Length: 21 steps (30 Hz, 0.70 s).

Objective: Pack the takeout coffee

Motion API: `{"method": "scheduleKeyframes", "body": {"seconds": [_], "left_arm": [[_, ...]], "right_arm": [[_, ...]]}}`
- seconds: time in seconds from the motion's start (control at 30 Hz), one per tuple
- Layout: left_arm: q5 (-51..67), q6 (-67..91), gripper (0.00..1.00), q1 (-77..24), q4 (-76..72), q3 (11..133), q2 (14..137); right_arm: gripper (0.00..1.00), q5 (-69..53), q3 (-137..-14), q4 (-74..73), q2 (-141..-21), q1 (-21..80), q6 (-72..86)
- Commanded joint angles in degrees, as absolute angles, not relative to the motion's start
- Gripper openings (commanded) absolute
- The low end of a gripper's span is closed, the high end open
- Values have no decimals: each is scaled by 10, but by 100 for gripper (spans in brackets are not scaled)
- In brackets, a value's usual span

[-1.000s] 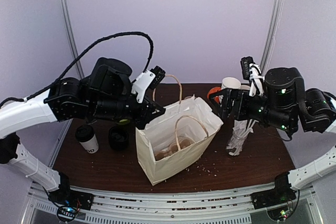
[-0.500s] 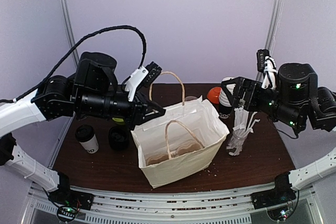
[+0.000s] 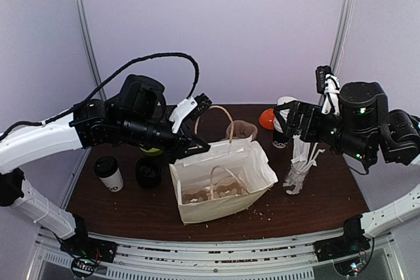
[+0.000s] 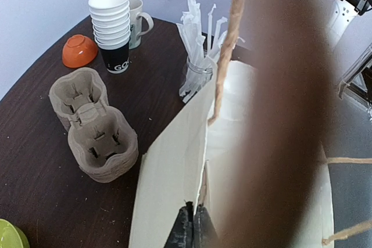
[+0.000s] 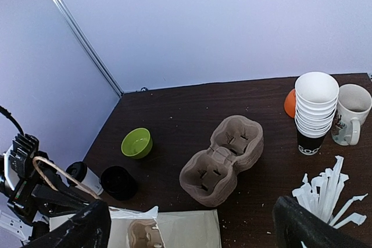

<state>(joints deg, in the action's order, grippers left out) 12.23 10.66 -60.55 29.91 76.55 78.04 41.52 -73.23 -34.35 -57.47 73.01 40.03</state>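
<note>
The takeout coffee, a white cup with a black lid, stands at the table's left; its lid edge shows in the right wrist view. A white paper bag stands open in the middle with a brown cup carrier inside. My left gripper is shut on the bag's left rim, and the left wrist view shows its tips pinching the paper wall. My right gripper hangs open and empty to the right of the bag, above the table.
A stack of brown carriers lies behind the bag. A black lid stack and a green bowl are at the left. Stacked lidless cups, a mug, an orange bowl and a glass of wrapped straws stand at the right.
My right gripper has moved only slightly to the right. My left gripper, still holding the rim, has shifted, and the bag now stands lower and more upright.
</note>
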Motion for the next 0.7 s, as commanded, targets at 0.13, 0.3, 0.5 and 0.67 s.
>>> {"method": "scheduleKeyframes", "body": {"seconds": [0.13,0.3,0.5,0.67], "left_arm": [[192,77,0,-574,245,757,797],[231,91,0,-572,258,799,809],[252,101,0,-572,262,816,805],[245,89,0,-570,272,808,822]], "right_arm": [[100,396,-711,-343,-575,718,412],[100,395,-718,-345,-577,714,407],[100,393,-714,-341,-575,705,403],[100,387,-709,-334,-575,700,401]]}}
